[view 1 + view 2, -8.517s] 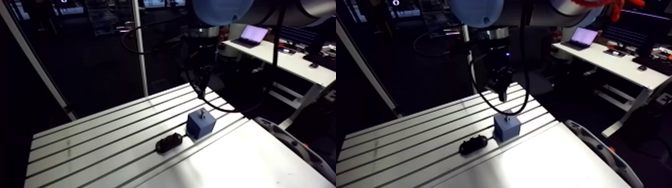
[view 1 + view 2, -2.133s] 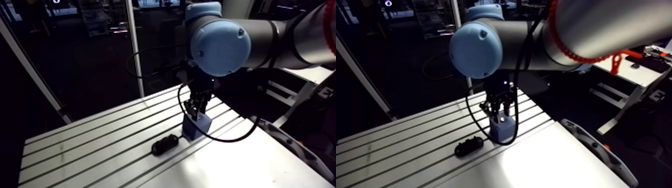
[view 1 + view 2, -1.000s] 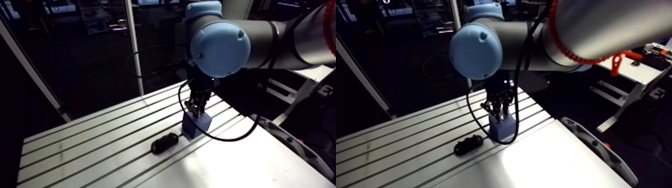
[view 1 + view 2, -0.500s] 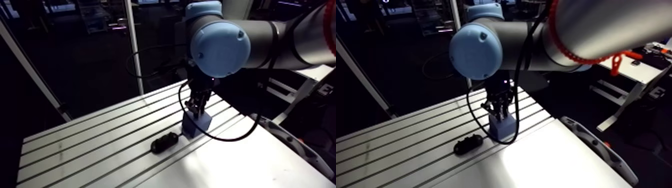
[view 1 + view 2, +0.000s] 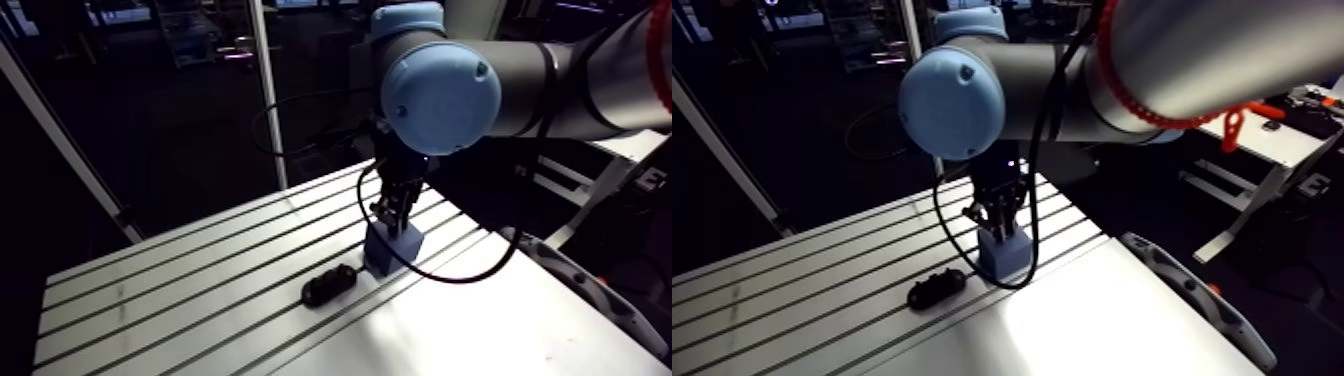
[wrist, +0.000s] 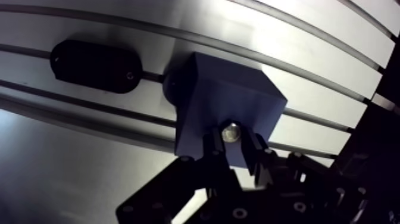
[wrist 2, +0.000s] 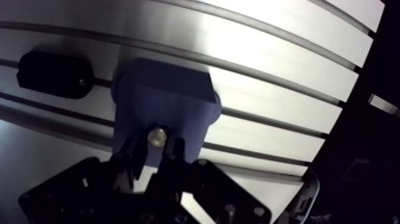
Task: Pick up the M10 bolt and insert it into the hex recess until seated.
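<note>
Mid-frame in the arm view, the jaws grip the bolt (image 6: 230, 132) upright at the top of the blue block (image 6: 226, 101) on the desk (image 5: 200, 290). Pickup looks underway; next, lift the bolt straight up.

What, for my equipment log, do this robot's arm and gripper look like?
The arm is built of thick dark-grey tubes, with round light-blue caps on its joints. The gripper is black all over: two slim, blocky fingers rise from a wider body dotted with small round screws. No lettering or markings can be made out on either.
</note>
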